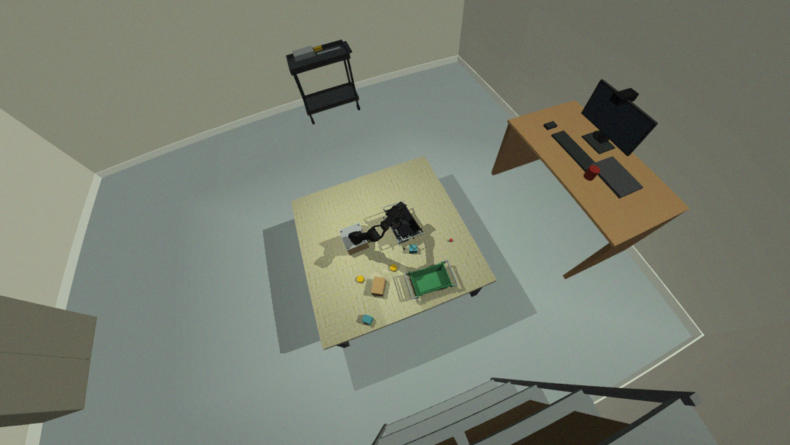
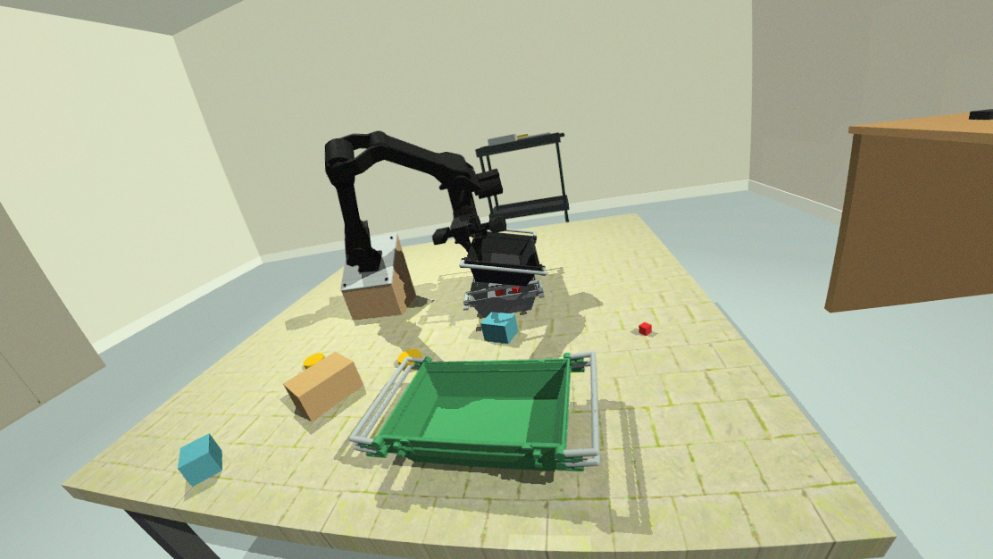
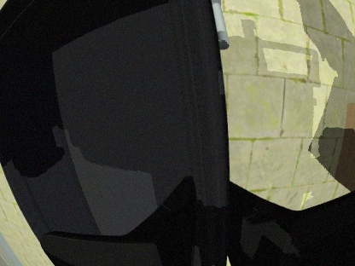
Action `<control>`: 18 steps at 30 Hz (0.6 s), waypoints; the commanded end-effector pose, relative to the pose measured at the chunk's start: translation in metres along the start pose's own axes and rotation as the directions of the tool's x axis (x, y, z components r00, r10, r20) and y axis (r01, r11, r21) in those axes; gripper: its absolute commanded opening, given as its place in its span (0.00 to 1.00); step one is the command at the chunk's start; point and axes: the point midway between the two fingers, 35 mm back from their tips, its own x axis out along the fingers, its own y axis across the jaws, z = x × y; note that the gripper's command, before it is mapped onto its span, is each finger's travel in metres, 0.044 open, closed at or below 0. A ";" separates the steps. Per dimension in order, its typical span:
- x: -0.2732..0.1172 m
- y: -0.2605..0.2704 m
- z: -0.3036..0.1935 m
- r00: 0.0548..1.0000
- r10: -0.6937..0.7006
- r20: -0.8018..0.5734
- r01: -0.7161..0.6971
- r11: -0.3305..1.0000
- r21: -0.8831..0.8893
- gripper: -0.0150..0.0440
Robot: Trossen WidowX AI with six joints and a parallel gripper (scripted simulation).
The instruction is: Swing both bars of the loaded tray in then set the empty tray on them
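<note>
My gripper [image 2: 467, 243] [image 3: 200, 182] is shut on the side wall of the empty black tray [image 1: 406, 225] [image 2: 504, 272] [image 3: 128, 106]. This tray is right side up, tipped slightly, and just above the loaded dark grey tray [image 2: 501, 303]. Its own grey bars stand out at its ends. Red blocks show through the narrow gap between the two trays in the exterior view. A grey bar of the loaded tray shows at its near end, close under the black tray. The far bar is hidden, and whether the trays touch cannot be told.
A blue block [image 1: 413, 249] [image 2: 499, 328] stands close to the loaded tray's near end. A green tray [image 1: 430, 280] [image 2: 486, 416] with grey bars stands at the front. An orange box [image 2: 324, 385], yellow discs, another blue block [image 2: 200, 459] and a red cube [image 2: 645, 328] lie around.
</note>
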 end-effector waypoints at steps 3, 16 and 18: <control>0.007 -0.006 0.000 1.000 -0.016 0.000 0.016 1.000 -0.005 0.25; 0.011 -0.008 0.000 1.000 -0.016 0.000 0.016 1.000 -0.005 0.25; 0.011 -0.008 0.000 1.000 -0.016 0.000 0.016 1.000 -0.005 0.25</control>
